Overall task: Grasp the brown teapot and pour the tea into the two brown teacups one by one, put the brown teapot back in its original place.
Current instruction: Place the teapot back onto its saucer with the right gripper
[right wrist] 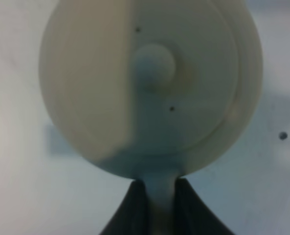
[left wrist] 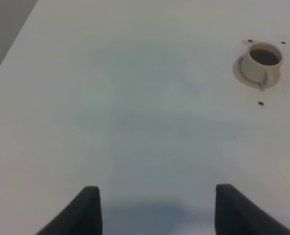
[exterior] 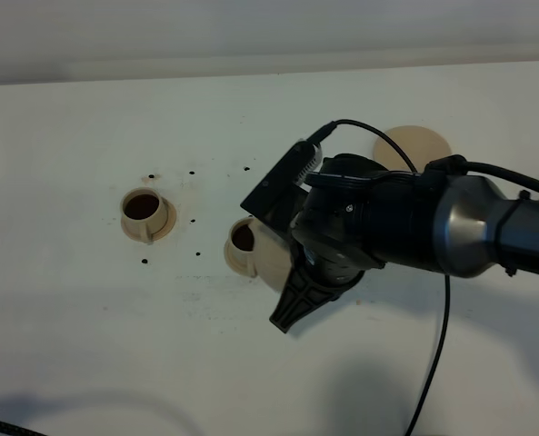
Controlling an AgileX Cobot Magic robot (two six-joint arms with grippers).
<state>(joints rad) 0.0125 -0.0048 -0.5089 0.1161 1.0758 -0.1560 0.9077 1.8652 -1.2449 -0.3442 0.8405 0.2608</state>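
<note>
Teapot (right wrist: 149, 88) is gripped by its loop handle in the right gripper (right wrist: 159, 196), jaws clamped tight on the handle, and it's seen from straight above in the right wrist view: round pale tan body, knobbed lid in the middle, a couple of tiny dark specks on it. In the high view only a sliver of it (exterior: 271, 259) can be made out under the arm, right against the near teacup (exterior: 243, 245) at roughly 7 o'clock from the round coaster (exterior: 414, 148).

Progress-wise: dark liquid can be seen in both cups, the far-left teacup (exterior: 143, 213) at about 9 o'clock from the near one, so the first pour looks done and the second is probably underway or wrapping up. Whether tea is flowing can't be told. What's left is judged to be setting the pot back on that coaster, which sits bare.

Left gripper (left wrist: 157, 208) is held with jaws apart, nothing in them, over bare table (left wrist: 135, 122).
</note>
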